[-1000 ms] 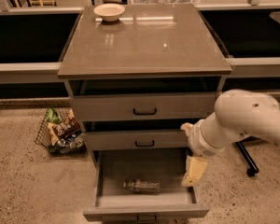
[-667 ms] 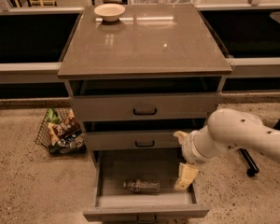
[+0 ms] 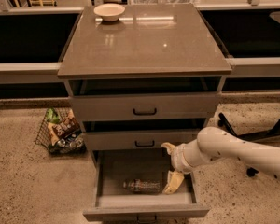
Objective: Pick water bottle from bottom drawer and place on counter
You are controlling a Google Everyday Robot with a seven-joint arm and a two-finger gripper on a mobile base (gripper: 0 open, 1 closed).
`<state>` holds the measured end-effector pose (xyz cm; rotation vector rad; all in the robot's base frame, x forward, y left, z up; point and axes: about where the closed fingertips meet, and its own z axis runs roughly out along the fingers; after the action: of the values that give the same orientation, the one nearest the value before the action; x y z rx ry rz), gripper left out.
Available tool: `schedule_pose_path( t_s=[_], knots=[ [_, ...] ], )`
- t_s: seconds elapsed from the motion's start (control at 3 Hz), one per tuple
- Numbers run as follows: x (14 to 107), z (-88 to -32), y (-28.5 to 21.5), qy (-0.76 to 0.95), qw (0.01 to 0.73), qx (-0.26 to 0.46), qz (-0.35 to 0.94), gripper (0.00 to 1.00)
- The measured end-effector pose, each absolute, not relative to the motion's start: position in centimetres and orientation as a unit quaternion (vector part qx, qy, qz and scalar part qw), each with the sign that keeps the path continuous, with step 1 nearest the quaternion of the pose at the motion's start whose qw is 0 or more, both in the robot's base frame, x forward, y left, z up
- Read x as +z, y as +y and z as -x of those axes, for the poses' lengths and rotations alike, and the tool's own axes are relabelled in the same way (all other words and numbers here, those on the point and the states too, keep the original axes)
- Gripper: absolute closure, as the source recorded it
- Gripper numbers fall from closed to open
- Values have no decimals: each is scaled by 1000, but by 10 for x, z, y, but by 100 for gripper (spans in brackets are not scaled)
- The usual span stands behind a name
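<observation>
Grey bottom drawer (image 3: 126, 164) floor: water bottle (image 3: 141, 185) lies on its side just beside the spread-open claw (image 3: 171, 166).

We see the water bottle (image 3: 141, 185), small and clear with a dark label band, lying on its side on the plain grey floor of the bottom drawer (image 3: 130, 164), towards the front and roughly midway across. That drawer is pulled fully open below the two shallower ones, and the gripper (image 3: 166, 168) hangs inside it at the right, fingers spread, its lower pale finger just beside the bottle's right end. Above, we find the counter (image 3: 144, 41), a glossy grey-brown slab topping the cabinet and wider than the drawers.
</observation>
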<state>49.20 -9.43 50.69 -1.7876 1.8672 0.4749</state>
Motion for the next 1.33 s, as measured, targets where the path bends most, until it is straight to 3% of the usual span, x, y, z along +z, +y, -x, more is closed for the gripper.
schedule_pose_path(
  t_s=[0.67, 1.33],
  knots=[
    [493, -495, -91, 676, 249, 174, 671, 0],
    [364, -515, -93, 668, 218, 191, 686, 0]
  ],
)
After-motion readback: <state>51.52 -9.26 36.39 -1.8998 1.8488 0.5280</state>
